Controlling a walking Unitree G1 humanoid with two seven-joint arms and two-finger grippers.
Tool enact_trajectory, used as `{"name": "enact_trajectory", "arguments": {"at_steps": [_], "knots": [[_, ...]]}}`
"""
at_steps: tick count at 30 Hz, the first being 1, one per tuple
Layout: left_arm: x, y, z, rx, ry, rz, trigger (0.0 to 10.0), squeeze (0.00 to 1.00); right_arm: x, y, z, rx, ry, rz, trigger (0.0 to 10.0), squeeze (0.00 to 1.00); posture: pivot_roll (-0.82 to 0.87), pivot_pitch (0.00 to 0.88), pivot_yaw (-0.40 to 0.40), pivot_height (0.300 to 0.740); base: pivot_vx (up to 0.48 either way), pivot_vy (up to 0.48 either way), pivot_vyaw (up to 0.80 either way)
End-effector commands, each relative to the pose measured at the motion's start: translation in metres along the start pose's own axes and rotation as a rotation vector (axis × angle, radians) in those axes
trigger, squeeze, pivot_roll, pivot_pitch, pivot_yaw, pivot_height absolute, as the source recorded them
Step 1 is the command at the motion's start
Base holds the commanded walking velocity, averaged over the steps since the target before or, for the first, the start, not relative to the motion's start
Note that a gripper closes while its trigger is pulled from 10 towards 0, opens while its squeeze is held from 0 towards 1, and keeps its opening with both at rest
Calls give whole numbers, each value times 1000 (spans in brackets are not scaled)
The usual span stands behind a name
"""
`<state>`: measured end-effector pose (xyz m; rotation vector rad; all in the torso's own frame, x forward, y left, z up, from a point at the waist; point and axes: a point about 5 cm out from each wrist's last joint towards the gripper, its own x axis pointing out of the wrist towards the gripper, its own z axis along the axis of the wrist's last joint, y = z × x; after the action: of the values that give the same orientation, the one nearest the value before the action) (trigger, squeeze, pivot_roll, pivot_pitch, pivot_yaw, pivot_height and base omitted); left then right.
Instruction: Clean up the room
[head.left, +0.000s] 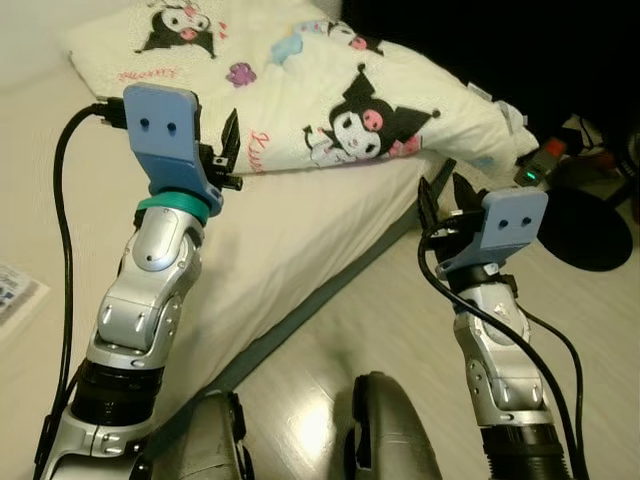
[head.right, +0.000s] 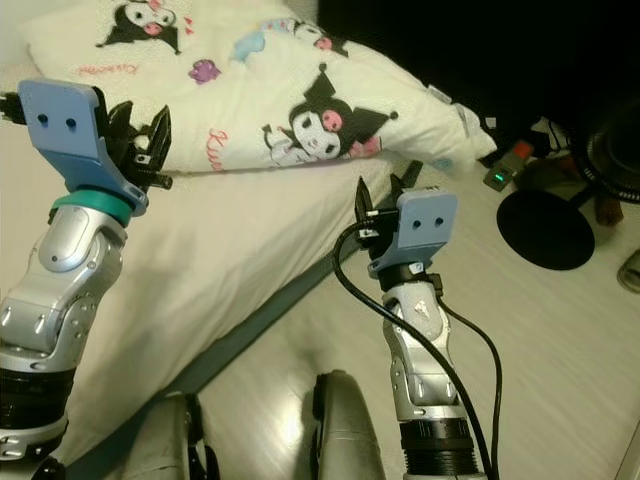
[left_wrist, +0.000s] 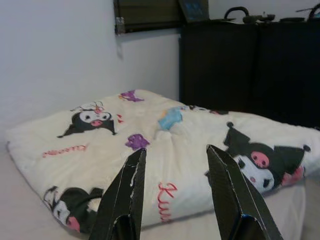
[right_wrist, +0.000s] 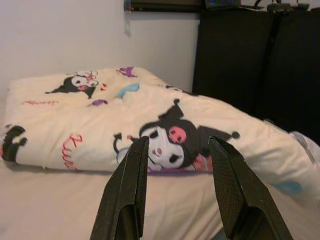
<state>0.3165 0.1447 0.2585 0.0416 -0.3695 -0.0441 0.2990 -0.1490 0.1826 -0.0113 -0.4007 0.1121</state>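
Folded blanket on mattress, fingers apart

Both silver arms are raised toward the folded quilt. The left gripper hovers just before its near edge, fingers apart; the right gripper likewise, fingers spread.

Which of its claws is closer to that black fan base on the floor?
The right. The right gripper is raised over the floor beside the mattress edge, with the black fan base off to its right. The left gripper is over the mattress, far across from it.
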Motion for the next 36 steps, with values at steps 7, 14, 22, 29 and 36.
{"name": "enact_trajectory", "arguments": {"at_steps": [7, 14, 22, 29, 36], "knots": [[-1, -4, -10, 7, 44, -25, 10000, 0, -4, -3, -8, 4, 37, -16, 10000, 0, -73, 79, 18, 704, 0, 0, 0], [-2, -6, -13, 3, 54, -34, 10000, 0, -3, -2, -10, -4, 48, -16, 10000, 0, -75, 75, 15, 738, 0, 0, 0], [-4, -8, -20, -1, 79, -38, 10000, 0, -7, 5, -22, 1, 100, -5, 10000, 0, -74, 69, 13, 738, 0, 0, 0], [-5, -9, -21, 2, 79, -45, 10000, 0, -7, 8, -25, 3, 107, 5, 10000, 0, -70, 63, 15, 738, 0, 0, 0], [-7, -9, -22, 13, 78, -47, 10000, 0, -5, 8, -25, 1, 104, 7, 10000, 0, -67, 62, 14, 738, -41, 0, 0]]}}
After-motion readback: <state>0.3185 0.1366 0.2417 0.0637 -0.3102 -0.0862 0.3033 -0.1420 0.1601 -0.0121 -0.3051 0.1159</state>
